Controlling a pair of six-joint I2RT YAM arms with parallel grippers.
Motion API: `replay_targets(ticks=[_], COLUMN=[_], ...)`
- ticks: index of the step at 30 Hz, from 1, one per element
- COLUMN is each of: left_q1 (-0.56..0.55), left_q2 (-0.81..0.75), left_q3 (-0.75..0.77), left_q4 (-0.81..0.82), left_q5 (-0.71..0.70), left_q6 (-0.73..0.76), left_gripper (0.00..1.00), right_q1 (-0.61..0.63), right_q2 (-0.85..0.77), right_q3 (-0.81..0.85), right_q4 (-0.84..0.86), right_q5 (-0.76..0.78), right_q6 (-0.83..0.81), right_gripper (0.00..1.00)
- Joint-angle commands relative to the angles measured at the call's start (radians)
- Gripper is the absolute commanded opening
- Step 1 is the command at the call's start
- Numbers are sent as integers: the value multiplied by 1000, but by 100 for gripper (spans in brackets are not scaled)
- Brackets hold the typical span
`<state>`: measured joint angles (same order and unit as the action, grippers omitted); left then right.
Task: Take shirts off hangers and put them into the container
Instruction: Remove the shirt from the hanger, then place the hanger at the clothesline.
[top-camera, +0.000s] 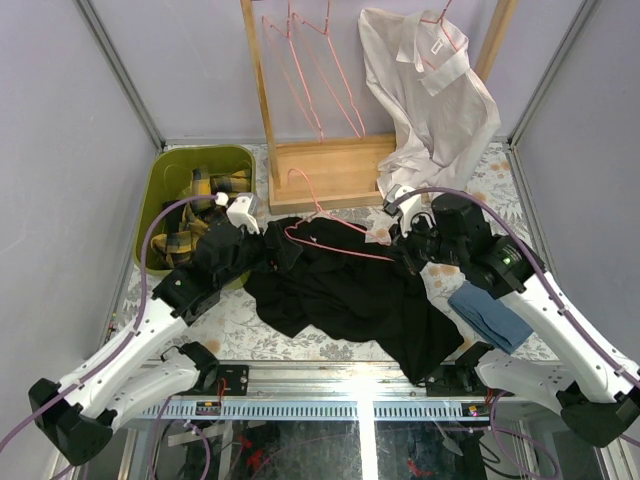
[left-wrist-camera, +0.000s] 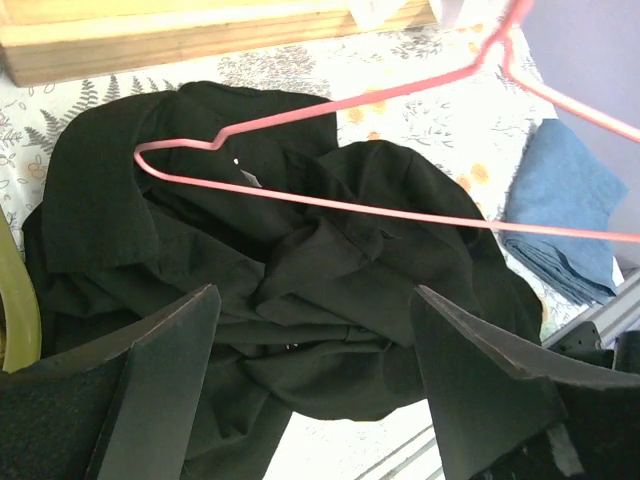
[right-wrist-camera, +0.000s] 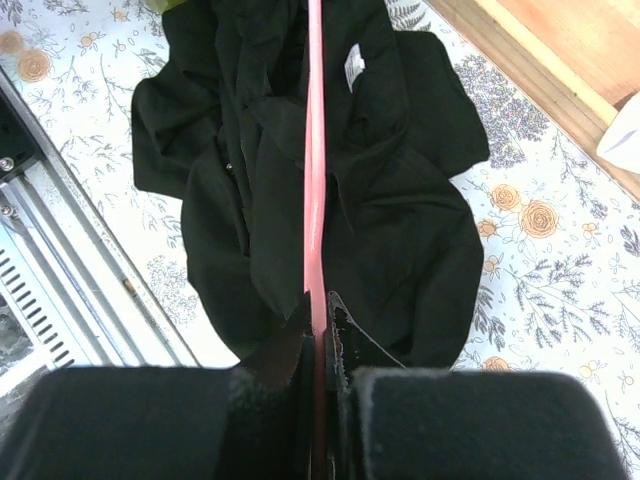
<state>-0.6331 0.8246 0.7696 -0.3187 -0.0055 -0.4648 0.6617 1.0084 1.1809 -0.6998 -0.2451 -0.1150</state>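
The right gripper (right-wrist-camera: 318, 312) pinches the pink hanger (right-wrist-camera: 314, 180) tight. The left gripper (left-wrist-camera: 315, 305) is wide open over the black shirt (left-wrist-camera: 340, 265), holding nothing.

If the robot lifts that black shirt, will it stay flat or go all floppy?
Probably floppy: the black shirt lies crumpled in soft folds, so it would likely droop. It looks like thin, light cloth. It might snag, since the pink hanger in the right claw runs across it.
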Motion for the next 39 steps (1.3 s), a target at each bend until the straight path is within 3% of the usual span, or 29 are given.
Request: replay_targets(ticks=[1,7,11,14,20,23,28,34,39], left_q1=[4,3,4,4,4,4,4,4,4], left_q2=[56,174,222,226,211,180,117,30,-22], left_q3=[-3,-10,-11,-22,-16,-21,-33,-56,-51], left_q4=[44,-8,1,23,23,27,38,79,66], left_q5=[-63,-161,-123,-107,-105,-122,-151,-161,-201], left_q6=[-38,-145,-161,-149,-125,-115,-94,-86,-73], left_gripper=[76,78,77,78,78,79,81,85,96], right_q1=[-2,-2,-3,-2,-2,-2,-2,-2,-2], right_q2=[-48,-93,-153,-185,-265,-315,-450,-657,-667], right_q3=[74,102,112,110,106,122,56,-82,-123], right_q4=[-12,-51,-55,-70,-101,-96,67,341,395], right_q5=[-4,-16,27,100,56,114,377,420,523], right_q6=[11,-2,-16,-32,-87,-95,-116,-134,-135], right_gripper=[0,0,0,0,0,0,0,0,0])
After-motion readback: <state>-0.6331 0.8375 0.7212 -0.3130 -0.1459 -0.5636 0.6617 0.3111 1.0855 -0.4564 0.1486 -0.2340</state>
